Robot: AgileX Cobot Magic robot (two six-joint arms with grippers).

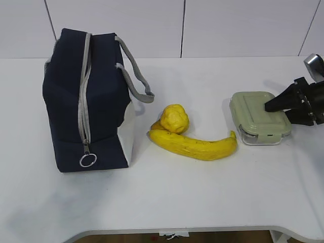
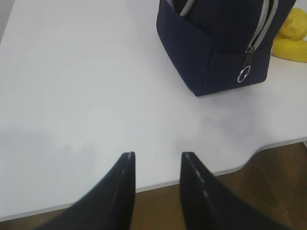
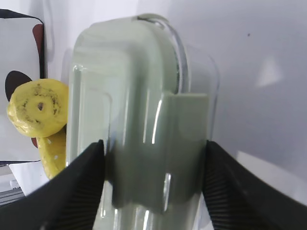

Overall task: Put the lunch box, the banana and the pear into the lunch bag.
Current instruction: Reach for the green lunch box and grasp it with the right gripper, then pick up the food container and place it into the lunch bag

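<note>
i am bringing the right tool [image 3: 152,158] around the lunch box [image 1: 259,116] on the bench [image 1: 202,192], jaws spread wide along both sides and not yet clamping. the left tool [image 2: 157,165] is hanging open and empty near the lunch bag [image 1: 83,101], whose zipper is looking open. i am judging a centred, level squeeze safest.

The lunch bag [image 1: 86,101] stands left, the pear [image 1: 175,118] touching behind the banana [image 1: 195,144], the lunch box [image 1: 259,117] right.

No legible text — no labels, no brands.
</note>
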